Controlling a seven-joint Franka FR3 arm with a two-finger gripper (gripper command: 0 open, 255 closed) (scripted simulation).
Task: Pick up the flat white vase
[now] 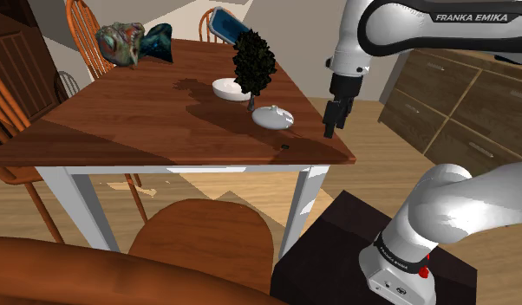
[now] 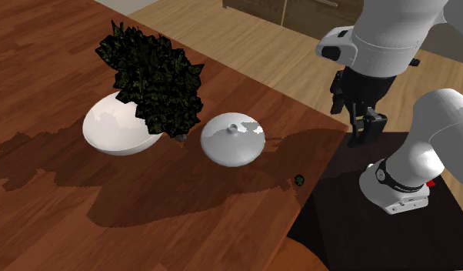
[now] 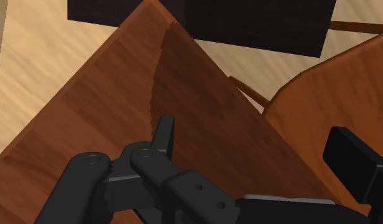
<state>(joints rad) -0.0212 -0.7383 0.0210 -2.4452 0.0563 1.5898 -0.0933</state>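
The flat white vase (image 1: 272, 117) is a low, rounded white piece with a small knob on top. It rests on the brown wooden table (image 1: 120, 130) near the shoulder view's middle. In the second exterior view the vase (image 2: 233, 139) lies just right of a dark leafy plant (image 2: 151, 77). My black gripper (image 1: 331, 130) hangs open, fingers down, to the vase's right, over the table's edge and apart from it. The gripper (image 2: 362, 135) holds nothing. In the wrist view the gripper (image 3: 257, 149) has its fingers (image 3: 163, 133) spread over the table corner (image 3: 120, 95).
A white bowl (image 1: 226, 87) sits behind the plant (image 1: 253, 62). A small dark speck (image 1: 286, 147) lies near the table's front edge. A mottled green figure (image 1: 129, 42) stands far back. Wooden chairs (image 1: 199, 234) ring the table. A dresser (image 1: 463, 100) stands on the right.
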